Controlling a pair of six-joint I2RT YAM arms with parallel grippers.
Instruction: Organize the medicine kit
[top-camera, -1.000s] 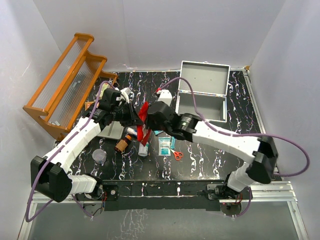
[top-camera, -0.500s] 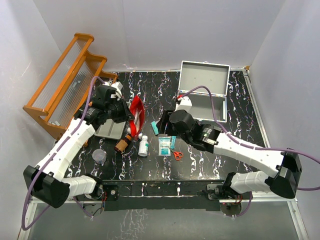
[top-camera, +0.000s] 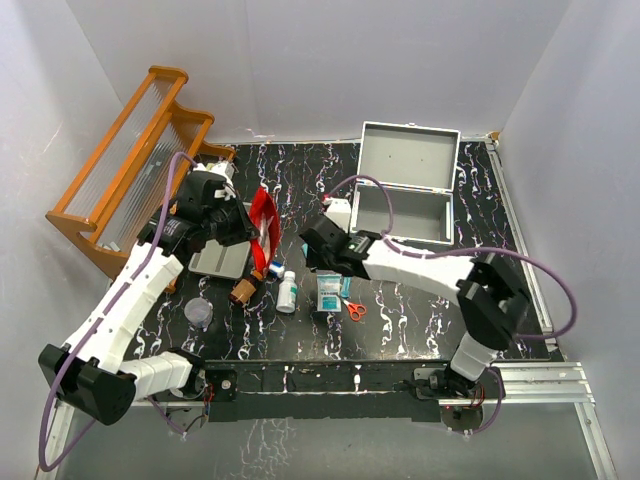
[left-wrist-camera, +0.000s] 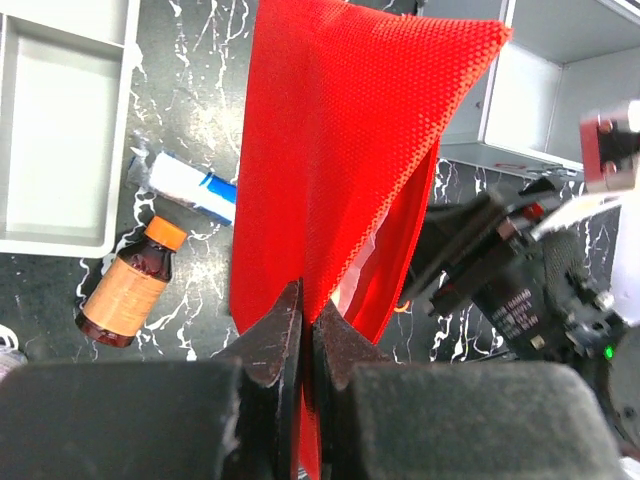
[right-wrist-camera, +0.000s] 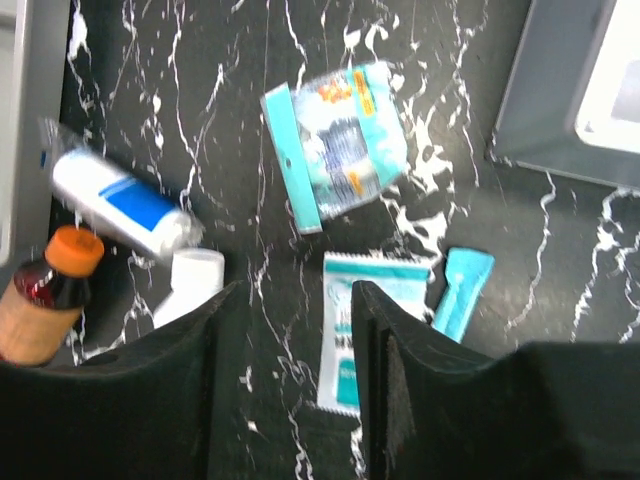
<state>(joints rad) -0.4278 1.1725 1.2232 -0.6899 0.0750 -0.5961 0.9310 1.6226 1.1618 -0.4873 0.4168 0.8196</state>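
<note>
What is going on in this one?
The left end effector is shut on the red pouch, holding it up over the table. The right end effector hangs open above the loose teal packets, gripping nothing. The medicine kit sits open at the back and looks empty from above.

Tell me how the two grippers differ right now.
The left gripper is shut; the right gripper is open. The left gripper pinches the red pouch; the right gripper holds nothing. The left gripper is beside the grey tray; the right gripper is over the teal packets. Both point down at the table.
</note>
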